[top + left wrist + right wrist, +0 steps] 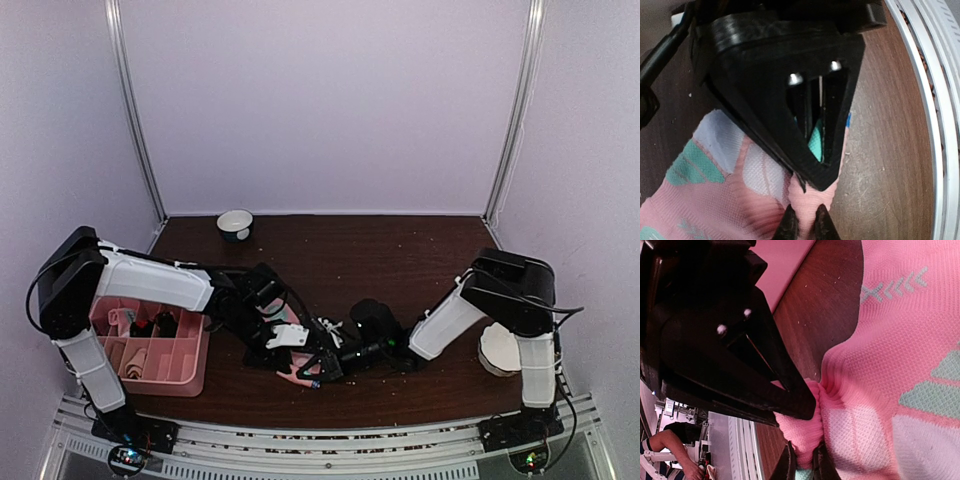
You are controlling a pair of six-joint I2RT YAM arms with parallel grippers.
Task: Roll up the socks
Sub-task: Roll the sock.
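Note:
A pink sock (pixel 715 205) with mint-green and pale patches lies bunched on the brown table near the front edge, mostly hidden under both grippers in the top view (pixel 292 376). My left gripper (pixel 806 226) is shut on a fold of its ribbed pink fabric. My right gripper (pixel 805 464) is shut on a thick pink bunch of the same sock (pixel 880 405), with mint green showing just below the pinch. The two grippers meet tip to tip over the sock, left gripper (pixel 306 366) and right gripper (pixel 328 360). Each fills the other's wrist view as a black wedge.
A pink divided tray (pixel 196 372) with small items in it stands at the front left under the left arm. A small bowl (pixel 235 223) sits at the back wall. A white object (pixel 497 350) lies by the right arm's base. The metal front rail (pixel 945 125) runs close by.

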